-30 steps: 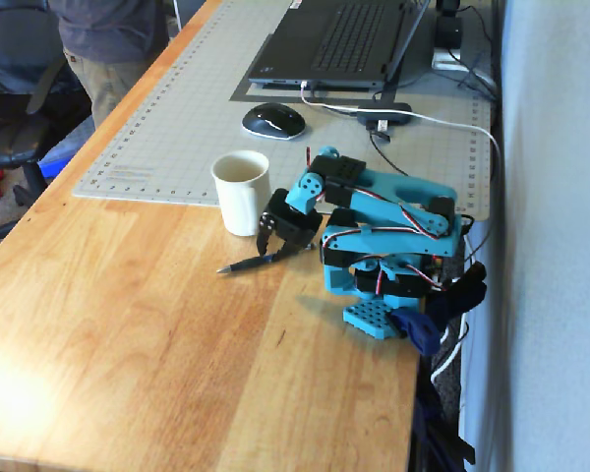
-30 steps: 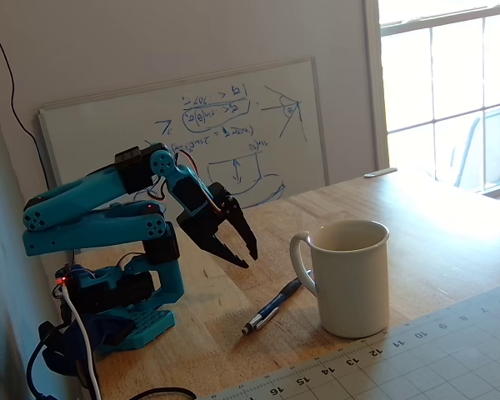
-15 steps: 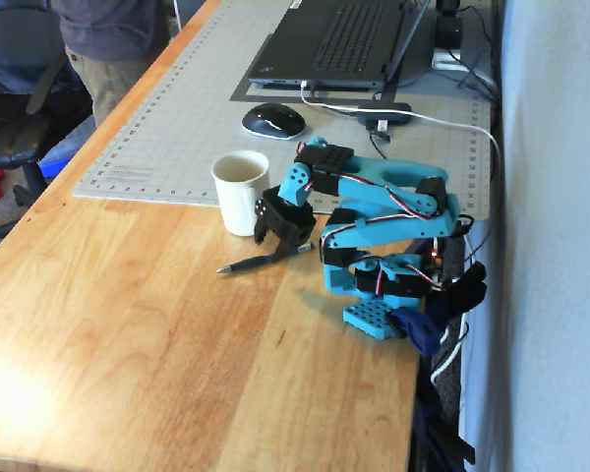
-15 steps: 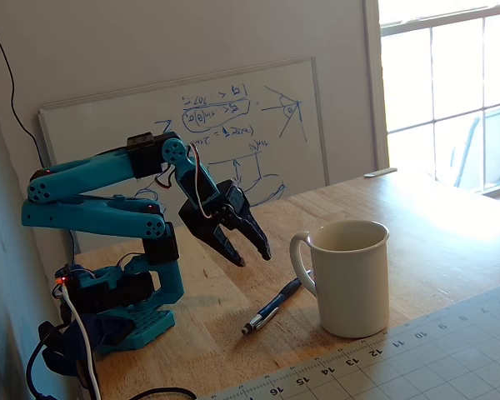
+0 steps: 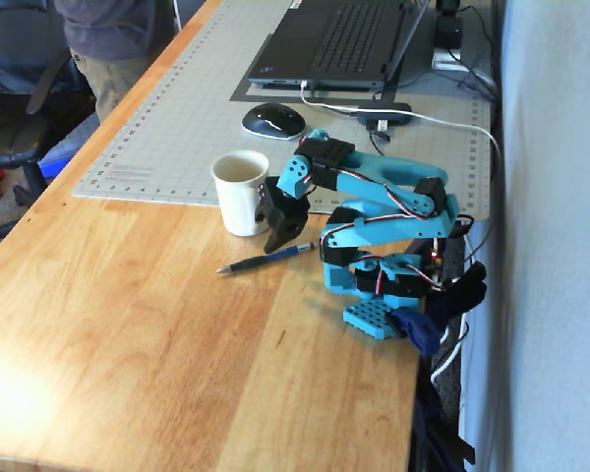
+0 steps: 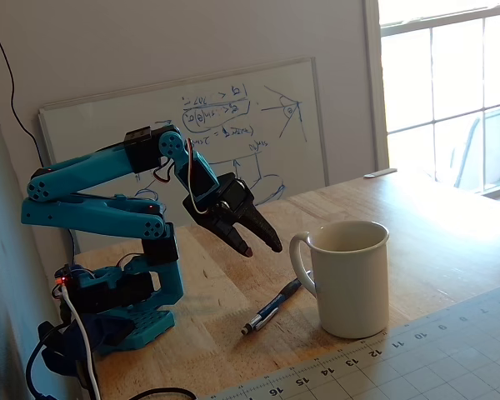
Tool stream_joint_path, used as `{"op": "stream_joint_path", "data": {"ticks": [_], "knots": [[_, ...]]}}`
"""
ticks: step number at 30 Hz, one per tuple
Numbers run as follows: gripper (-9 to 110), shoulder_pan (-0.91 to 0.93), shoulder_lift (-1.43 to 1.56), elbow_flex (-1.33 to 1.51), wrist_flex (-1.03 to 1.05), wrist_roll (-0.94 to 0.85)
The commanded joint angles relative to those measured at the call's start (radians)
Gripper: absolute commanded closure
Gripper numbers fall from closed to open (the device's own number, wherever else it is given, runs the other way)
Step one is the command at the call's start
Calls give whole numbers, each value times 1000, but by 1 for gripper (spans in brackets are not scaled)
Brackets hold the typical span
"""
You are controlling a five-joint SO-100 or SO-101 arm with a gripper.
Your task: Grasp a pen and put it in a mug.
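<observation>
Gripper [image 6: 262, 248] hangs above the table w/ its jaws parted, a moderate gap, nothing between them. It's angled down and forward, tips aimed toward the pen [image 6: 271, 307] but clearly off it, air visible underneath in the low fixed view. Makes sense as a pre-grasp pose: open enough to straddle a slim barrel, tilted so the fingers can drop either side.

Pen lies flat on the bare wood, just beside the mug [image 6: 347, 276], one end tucked behind the handle side in the low fixed view, so part of it is hidden there. In the high fixed view the pen [image 5: 262, 260] runs diagonally, pointed end toward the lower left, other end under the gripper [image 5: 278, 239]. Mug [image 5: 242, 193] stands upright, mouth open and empty as far as I can see, right at the edge of the cutting mat [image 5: 177, 128].

Judgement: grasp not started. Tricky bit is the mug's closeness, so little room for the fingers near that end w/o bumping ceramic.
</observation>
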Motion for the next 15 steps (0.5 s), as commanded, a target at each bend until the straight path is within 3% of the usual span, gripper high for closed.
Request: {"op": "stream_joint_path", "data": {"ticks": [1, 15], "knots": [[76, 48, -5, -74, -6, 0], [76, 64, -215, -17, -118, 0]]}}
